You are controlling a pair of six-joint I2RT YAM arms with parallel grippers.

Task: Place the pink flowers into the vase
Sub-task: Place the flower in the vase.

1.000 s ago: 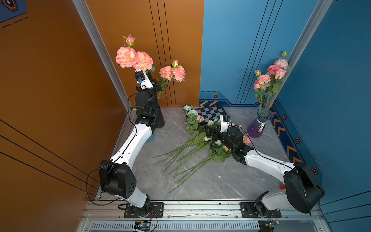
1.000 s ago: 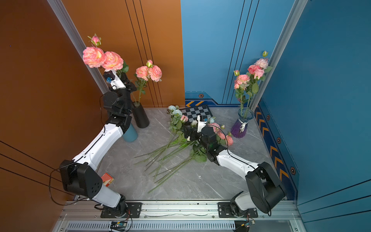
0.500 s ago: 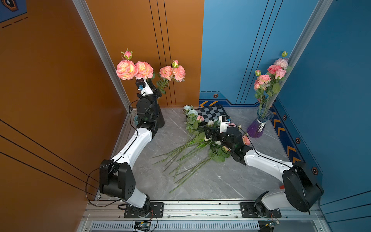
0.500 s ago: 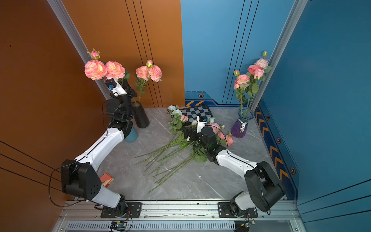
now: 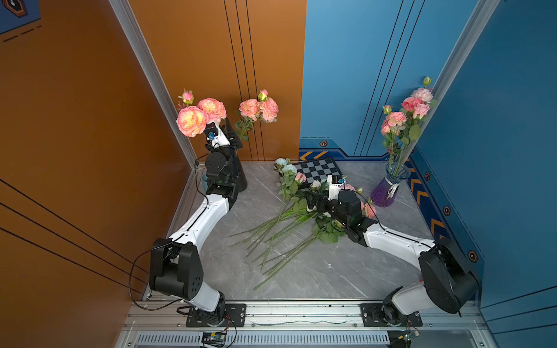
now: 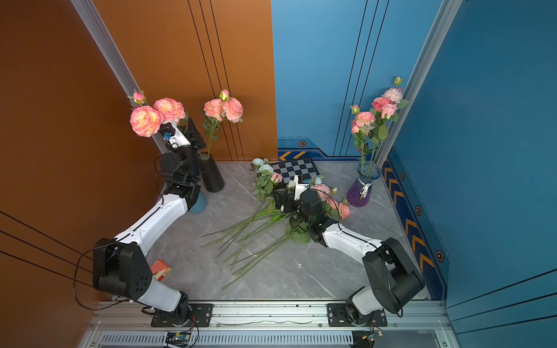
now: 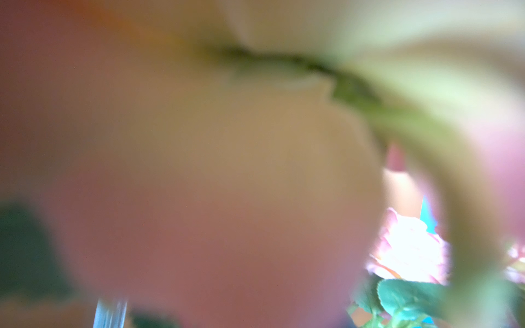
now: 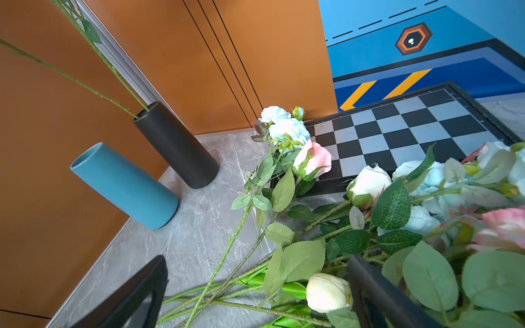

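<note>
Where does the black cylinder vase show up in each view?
In a top view: black vase at the back, partly behind the left arm.
In a top view: same corner, body unhidden.
Left wrist: too blurred to tell.
Right wrist: beside the teal vase.
Shared landmark: chessboard.

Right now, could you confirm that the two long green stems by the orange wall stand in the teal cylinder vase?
Not quite: the two long green stems stand in the black cylinder vase; the teal cylinder vase beside it holds none, as the right wrist view shows.
</note>
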